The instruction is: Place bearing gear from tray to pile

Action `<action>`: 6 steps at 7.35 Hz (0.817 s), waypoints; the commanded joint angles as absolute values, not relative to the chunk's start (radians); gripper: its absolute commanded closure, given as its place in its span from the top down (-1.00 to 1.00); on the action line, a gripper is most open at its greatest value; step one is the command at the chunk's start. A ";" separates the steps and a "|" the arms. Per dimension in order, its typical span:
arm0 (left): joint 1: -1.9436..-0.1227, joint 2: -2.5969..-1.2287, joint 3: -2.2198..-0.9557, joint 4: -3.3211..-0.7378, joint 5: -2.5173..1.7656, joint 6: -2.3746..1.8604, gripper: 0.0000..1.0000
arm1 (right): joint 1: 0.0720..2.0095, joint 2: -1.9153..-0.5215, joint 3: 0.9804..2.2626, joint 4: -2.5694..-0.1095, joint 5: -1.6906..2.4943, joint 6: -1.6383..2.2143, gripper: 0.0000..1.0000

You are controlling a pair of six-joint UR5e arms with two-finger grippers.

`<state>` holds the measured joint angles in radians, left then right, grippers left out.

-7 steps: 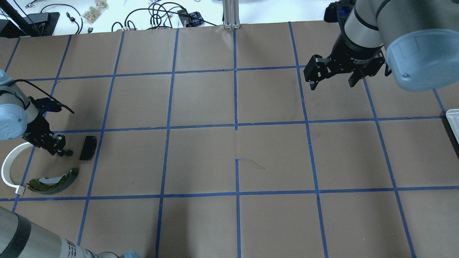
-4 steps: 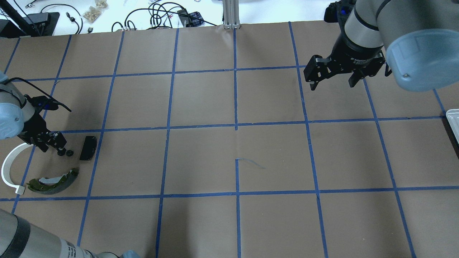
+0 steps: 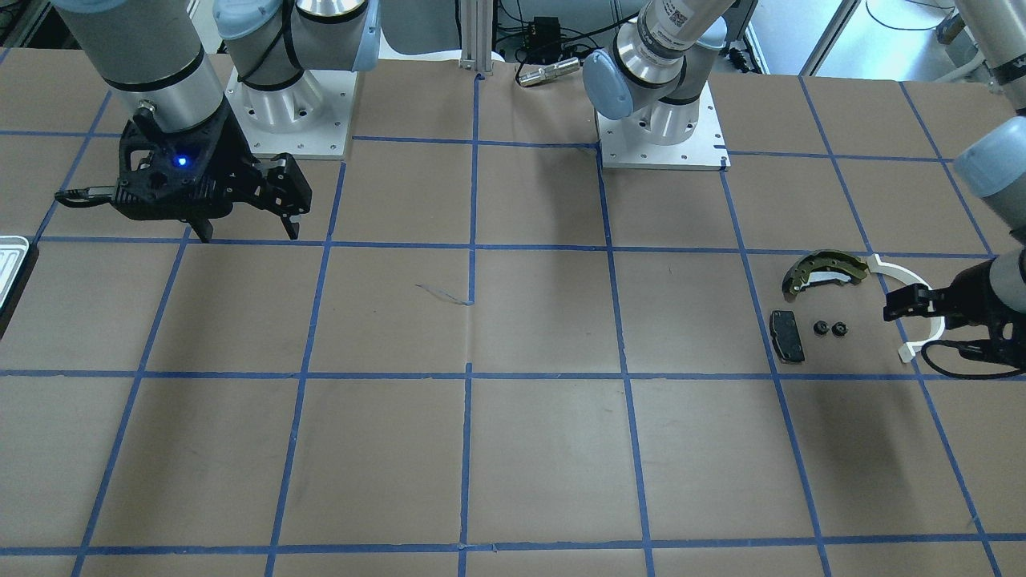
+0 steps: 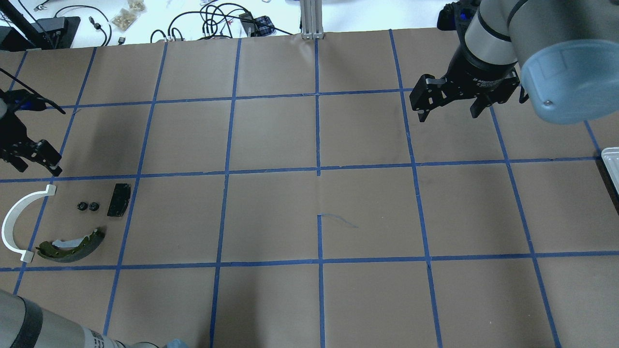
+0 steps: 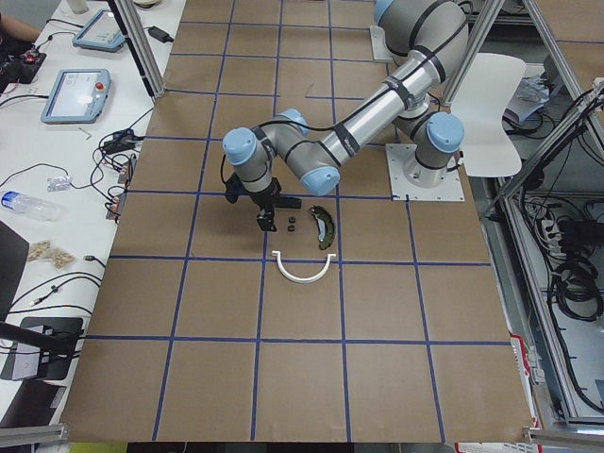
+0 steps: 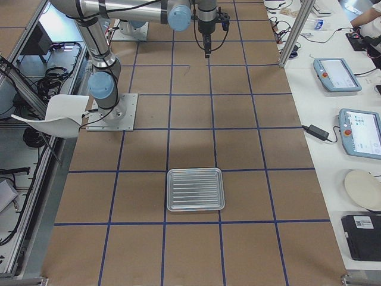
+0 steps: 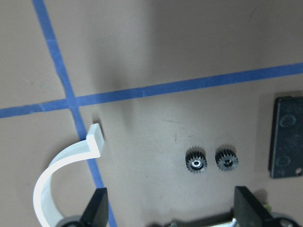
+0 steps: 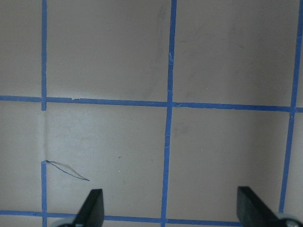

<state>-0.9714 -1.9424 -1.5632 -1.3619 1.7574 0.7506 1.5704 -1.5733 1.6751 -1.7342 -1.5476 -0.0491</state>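
- Two tiny gears (image 4: 88, 206) are lying on the table between the white arc (image 4: 15, 218) and the black pad (image 4: 118, 199), well apart from the tray (image 6: 196, 189).
- Left gripper (image 4: 38, 168) is hovering nearby, jaws spread wide, gripping nothing.
- Right gripper (image 4: 449, 115) is hanging wide open, empty.

Bright, even overhead light; soft arm shadows on brown paper (image 4: 271, 135); wrist views slightly blurred.

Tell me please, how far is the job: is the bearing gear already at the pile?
Done, it seems: the bearing gear lies between the black pad and the white arc; the tray is empty. In hand: nothing; the left gripper is open, apart from it. Left: nothing visible.
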 commanded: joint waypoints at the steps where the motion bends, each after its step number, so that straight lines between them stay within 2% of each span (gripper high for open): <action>1: -1.078 -1.890 -1.468 -1.468 1.753 0.721 0.87 | 1.571 -1.572 1.675 -1.733 -1.548 -0.049 1.00; 3: -1.193 -1.833 -1.457 -1.521 1.671 0.571 0.87 | 1.571 -1.572 1.675 -1.738 -1.548 -0.049 1.00; 4: -1.227 -1.801 -1.463 -1.534 1.660 0.486 1.00 | 1.571 -1.572 1.675 -1.736 -1.548 -0.051 1.00; 6: -1.383 -1.746 -1.469 -1.551 1.658 0.311 1.00 | 1.569 -1.572 1.675 -1.738 -1.549 -0.051 1.00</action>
